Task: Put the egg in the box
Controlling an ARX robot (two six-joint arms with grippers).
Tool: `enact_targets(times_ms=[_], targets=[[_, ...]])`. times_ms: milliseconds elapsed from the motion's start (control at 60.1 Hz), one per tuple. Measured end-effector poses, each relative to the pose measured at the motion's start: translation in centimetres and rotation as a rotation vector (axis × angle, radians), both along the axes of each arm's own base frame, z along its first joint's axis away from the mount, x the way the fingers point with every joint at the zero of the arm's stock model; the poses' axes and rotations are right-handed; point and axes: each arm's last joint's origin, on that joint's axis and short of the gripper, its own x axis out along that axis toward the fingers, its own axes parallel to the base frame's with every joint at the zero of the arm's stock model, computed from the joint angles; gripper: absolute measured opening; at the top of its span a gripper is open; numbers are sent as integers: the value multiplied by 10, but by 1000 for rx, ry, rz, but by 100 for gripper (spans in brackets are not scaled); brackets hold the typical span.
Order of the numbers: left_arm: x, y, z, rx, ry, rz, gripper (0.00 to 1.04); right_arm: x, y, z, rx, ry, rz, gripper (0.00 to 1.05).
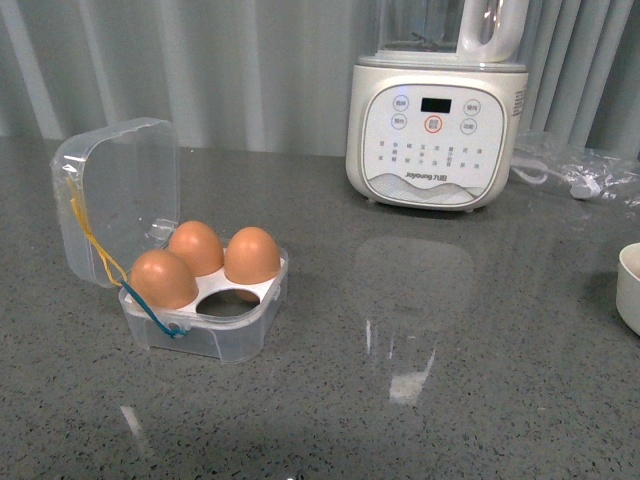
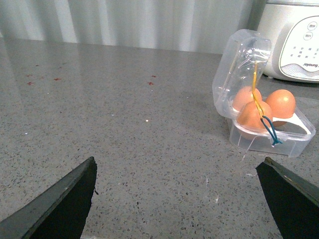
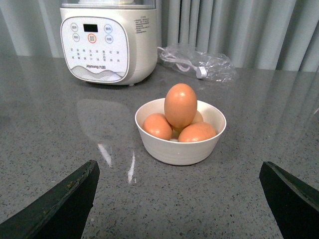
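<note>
The box (image 1: 246, 338) stands on the grey counter at the left, its clear lid (image 1: 118, 190) hinged open. Three brown eggs (image 1: 197, 246) sit in its white tray, and the near-right hole (image 1: 228, 304) is empty. The egg (image 3: 180, 105) stands upright on top of other eggs in a cream bowl (image 3: 179, 149), of which the front view shows only the edge (image 1: 630, 287). My right gripper (image 3: 179, 169) is open, a short way in front of the bowl. My left gripper (image 2: 178, 167) is open over bare counter, and the box (image 2: 259, 142) lies beyond its right finger.
A big cream blender (image 1: 437, 130) stands at the back of the counter, between box and bowl. A crumpled clear plastic bag with a white cable (image 3: 197, 62) lies behind the bowl. Grey curtains close off the back.
</note>
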Motion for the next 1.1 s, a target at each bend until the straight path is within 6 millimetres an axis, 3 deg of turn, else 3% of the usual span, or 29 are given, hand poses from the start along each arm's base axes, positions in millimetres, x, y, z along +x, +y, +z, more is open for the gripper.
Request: enact_targets(times_ms=[699,799,882,1098], targets=[[0,0,0,0,0,0,98,0,0,0,0,0,0,98],[0,0,0,0,0,0,98,0,1,0,-3,163,-155,98],[0,0,0,0,0,-1,98,6,1,7,-23,232,-259,98],[0,0,0,0,0,0,98,36,-10,56,-1,87,-265,98]])
